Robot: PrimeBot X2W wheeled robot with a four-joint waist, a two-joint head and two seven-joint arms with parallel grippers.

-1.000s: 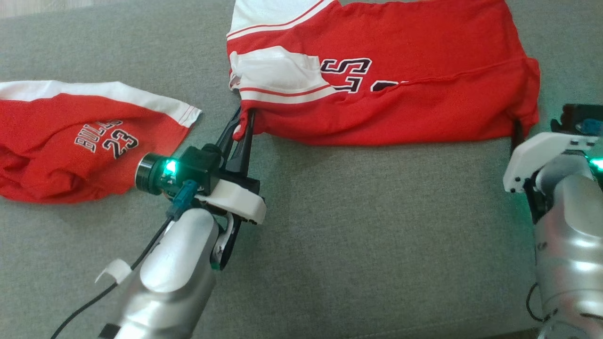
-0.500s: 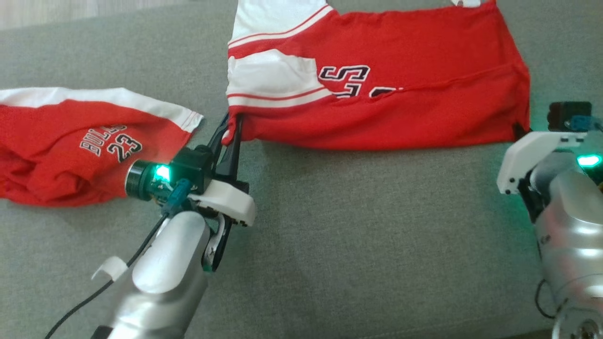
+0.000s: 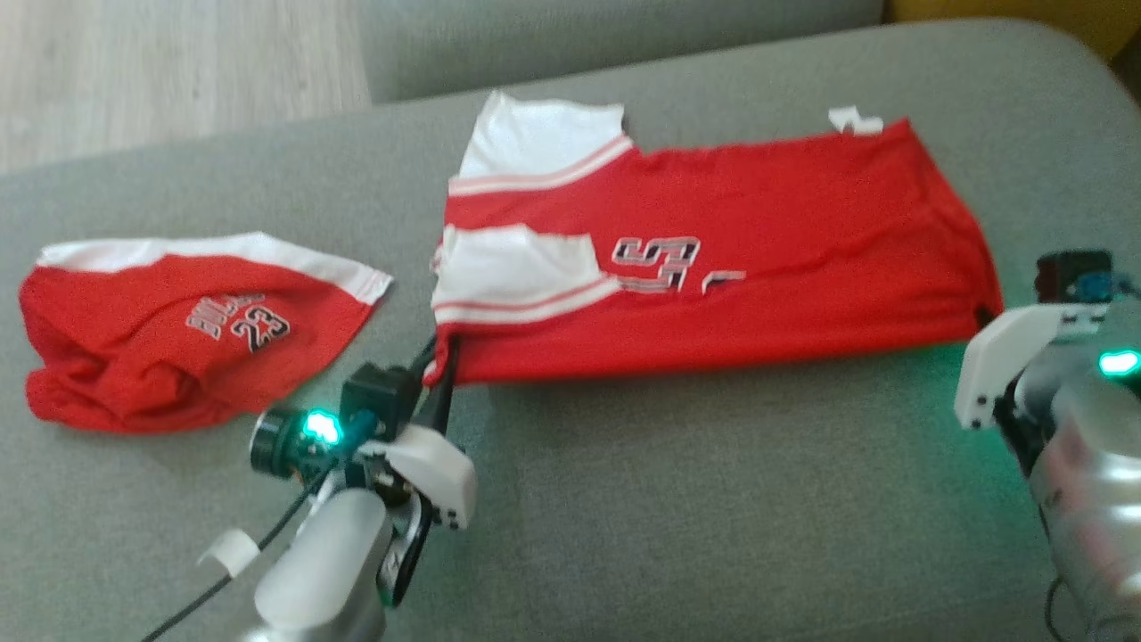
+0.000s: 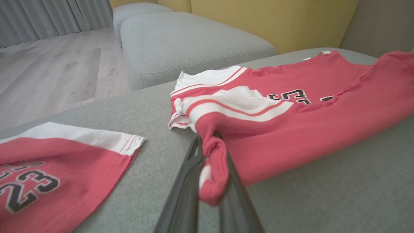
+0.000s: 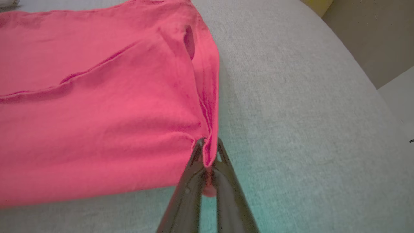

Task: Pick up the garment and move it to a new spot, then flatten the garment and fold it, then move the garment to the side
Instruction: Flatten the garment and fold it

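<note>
On the grey sofa [image 3: 713, 517] before me, the red jersey [image 3: 767, 223] lies folded lengthwise, to the right of the red shorts [image 3: 160, 348]. My left gripper [image 3: 439, 352] is pinched shut on its near left corner, and my right gripper [image 5: 207, 145] on its near right corner. Compared to a second ago, the left corner is pulled nearer to me, so I judge the fold is getting smooth.

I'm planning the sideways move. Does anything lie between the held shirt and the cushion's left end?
Yes. A second red garment lies on the cushion left of the shirt, beyond the left gripper, not touching the shirt.
</note>
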